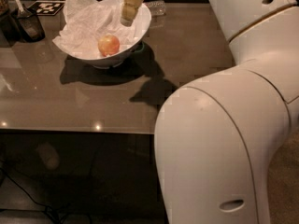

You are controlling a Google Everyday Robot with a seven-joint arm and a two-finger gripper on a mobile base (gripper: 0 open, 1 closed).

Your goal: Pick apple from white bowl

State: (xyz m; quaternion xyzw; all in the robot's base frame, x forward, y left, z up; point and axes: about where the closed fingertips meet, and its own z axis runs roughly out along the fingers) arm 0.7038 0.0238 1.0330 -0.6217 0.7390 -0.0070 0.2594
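The apple (108, 45), yellow-orange with a red blush, lies in the white bowl (141, 28) on crumpled white paper, toward the bowl's front. The bowl stands left of the middle of the grey table (84, 97). My gripper (127, 18) hangs over the bowl's right half, its tan fingertip pointing down, up and to the right of the apple and apart from it. The big white arm fills the right side of the view.
A dark container with a utensil (25, 22) stands at the far left edge. A black-and-white tag (46, 7) lies behind the bowl. A clear object (159, 7) lies at the back, right of the bowl. The table's front edge runs across the middle.
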